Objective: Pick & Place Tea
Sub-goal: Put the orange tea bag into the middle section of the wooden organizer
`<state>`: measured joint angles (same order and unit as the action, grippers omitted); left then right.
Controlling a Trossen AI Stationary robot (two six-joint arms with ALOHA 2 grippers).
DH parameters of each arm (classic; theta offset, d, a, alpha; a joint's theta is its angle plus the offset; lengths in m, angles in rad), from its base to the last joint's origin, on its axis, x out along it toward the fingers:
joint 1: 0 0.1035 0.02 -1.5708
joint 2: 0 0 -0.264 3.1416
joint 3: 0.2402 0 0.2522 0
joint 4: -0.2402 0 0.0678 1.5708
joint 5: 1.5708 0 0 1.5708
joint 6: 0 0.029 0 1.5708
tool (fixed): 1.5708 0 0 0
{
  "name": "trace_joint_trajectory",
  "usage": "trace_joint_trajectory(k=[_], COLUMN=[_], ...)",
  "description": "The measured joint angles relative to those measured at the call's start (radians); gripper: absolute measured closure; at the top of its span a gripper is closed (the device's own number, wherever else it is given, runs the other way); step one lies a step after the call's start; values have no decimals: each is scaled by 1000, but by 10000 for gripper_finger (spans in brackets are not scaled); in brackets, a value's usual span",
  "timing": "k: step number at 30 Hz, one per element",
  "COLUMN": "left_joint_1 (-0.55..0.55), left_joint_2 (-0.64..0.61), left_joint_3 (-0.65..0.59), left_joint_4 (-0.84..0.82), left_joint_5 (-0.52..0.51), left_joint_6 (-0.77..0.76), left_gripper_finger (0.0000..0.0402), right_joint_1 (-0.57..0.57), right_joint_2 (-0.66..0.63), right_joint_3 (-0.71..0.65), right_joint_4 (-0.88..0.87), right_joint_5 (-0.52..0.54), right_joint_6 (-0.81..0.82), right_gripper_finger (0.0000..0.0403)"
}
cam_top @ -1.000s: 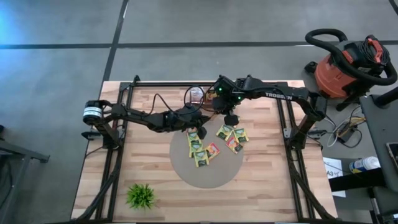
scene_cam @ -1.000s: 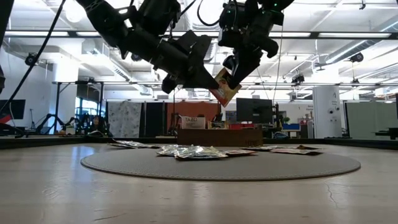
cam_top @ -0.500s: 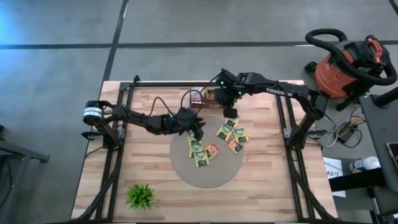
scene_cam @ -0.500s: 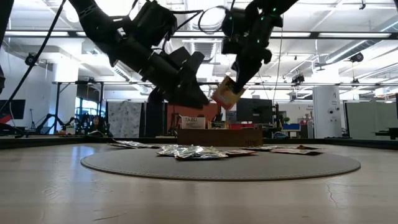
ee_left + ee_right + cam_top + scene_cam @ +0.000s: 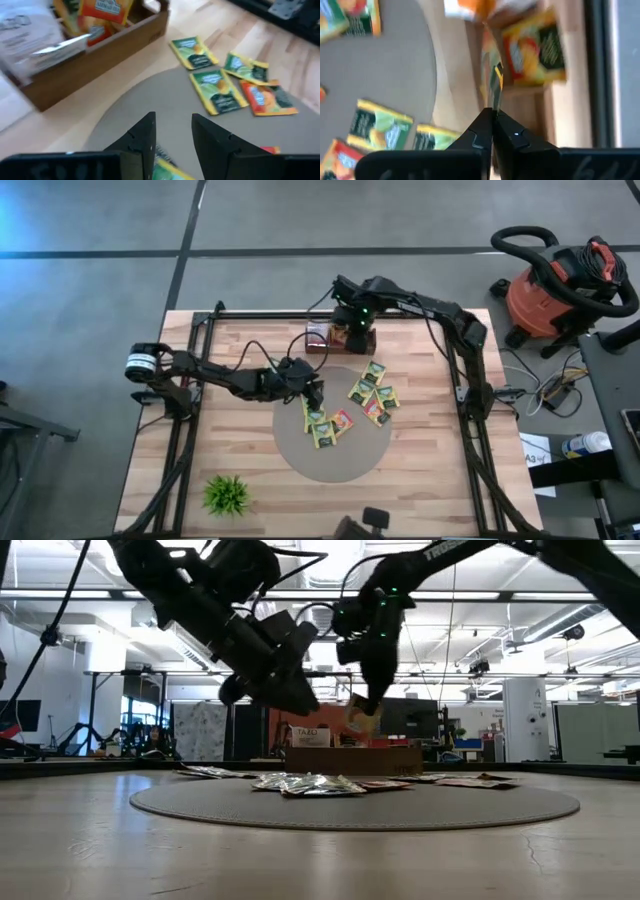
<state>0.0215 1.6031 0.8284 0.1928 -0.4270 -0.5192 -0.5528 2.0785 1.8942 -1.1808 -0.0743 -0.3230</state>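
Observation:
Several yellow-green and orange tea sachets point(image 5: 372, 394) lie flat on the round grey mat point(image 5: 340, 462), in groups point(image 5: 320, 425) toward its left and right. A wooden box point(image 5: 322, 338) at the table's far edge holds other sachets point(image 5: 102, 12). My right gripper point(image 5: 352, 332) is above that box, shut on an orange sachet point(image 5: 360, 718). My left gripper point(image 5: 172, 125) hovers open over the mat's far left part point(image 5: 315, 392), with nothing between its fingers. My right gripper pinches the orange sachet between its two fingertips by one edge point(image 5: 493, 100), coming from above and pointing down. The sachet shows edge-on past the fingers. It hangs tilted below them point(image 5: 358, 720), clear of the box.
A small green plant point(image 5: 227, 494) stands at the table's near left. Black frame rails point(image 5: 462, 380) run along both sides of the table. A red shop vacuum point(image 5: 555, 280) stands on the floor beyond the far right corner.
My right gripper has carried the orange sachet toward the table's far edge, from above the mat to above the wooden box, turning as it went. My left gripper has come away from the sachet and sunk a little toward the mat.

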Motion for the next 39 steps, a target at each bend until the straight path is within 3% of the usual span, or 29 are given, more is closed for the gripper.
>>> trace_joint_trajectory(k=[9,21,30,34,39], left_joint_1=[-19,-21,-21,-21,-21], left_joint_2=[-88,-273,-318,-318,-318], left_joint_3=[-92,-288,-330,-331,-335], left_joint_4=[-24,-28,-30,-28,-28], left_joint_5=[-45,-93,-97,-96,-96], left_joint_6=[-78,-145,-141,-133,-126], left_gripper_finger=[282,282,282,282,282], right_joint_1=[-1,0,12,24,39], right_joint_2=[177,227,240,240,240], right_joint_3=[226,236,237,239,239], right_joint_4=[-127,-170,-144,-113,-80], right_joint_5=[100,103,109,128,142], right_joint_6=[9,13,10,6,1], right_gripper_finger=[394,394,393,373,315])
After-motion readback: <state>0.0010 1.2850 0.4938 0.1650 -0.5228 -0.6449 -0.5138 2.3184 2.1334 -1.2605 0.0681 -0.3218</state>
